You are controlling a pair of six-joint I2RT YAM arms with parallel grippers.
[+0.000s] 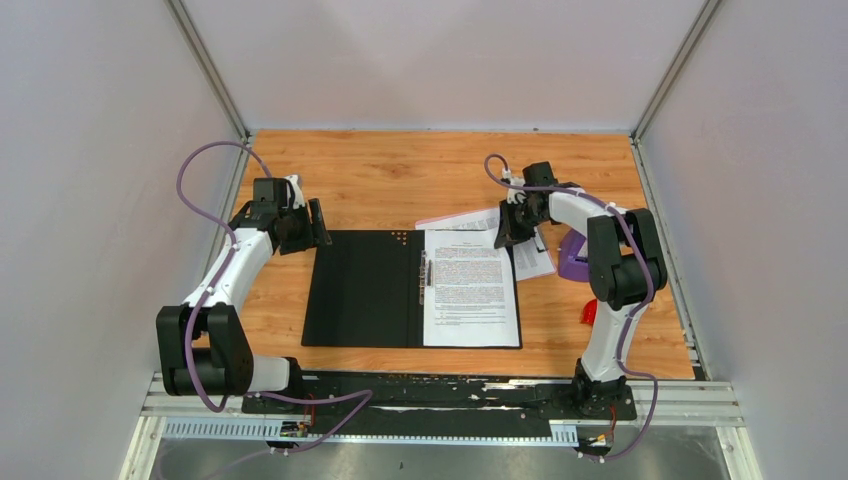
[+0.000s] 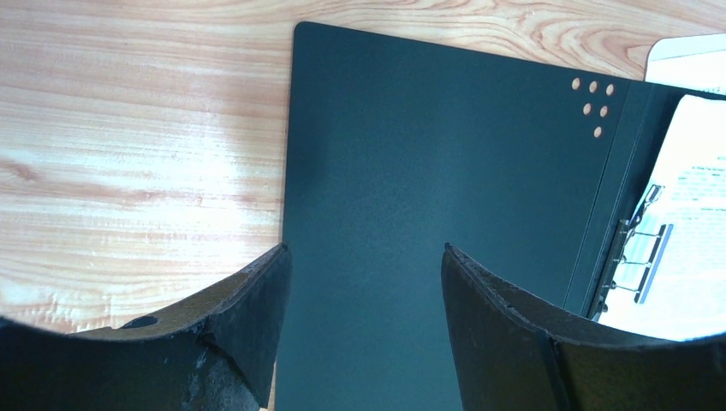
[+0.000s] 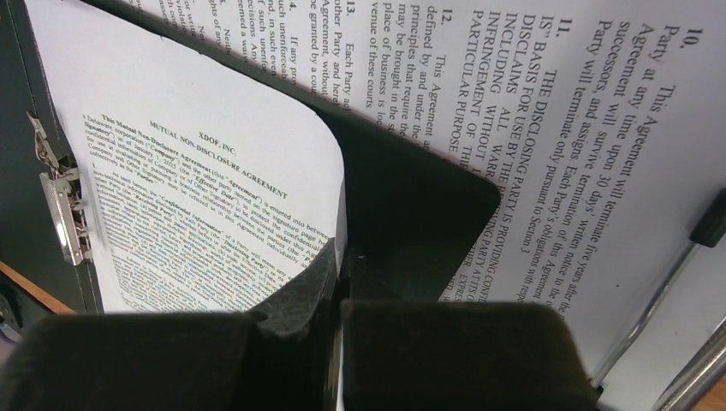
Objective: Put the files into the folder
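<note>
White paper, seemingly light and floppy: the files [image 3: 205, 171] curl where the right gripper [image 3: 338, 261] pinches their far-edge corner; left gripper [image 2: 365, 257] gapes wide.

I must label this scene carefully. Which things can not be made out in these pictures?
1. Purple object, top view: the right arm covers most of it.
2. Red object, top view: mostly behind that arm, too small to identify.
3. Loose sheets, top view: their number, because they overlap under the right gripper.
4. Sheet in the folder, left wrist view: text washed out by glare.
</note>
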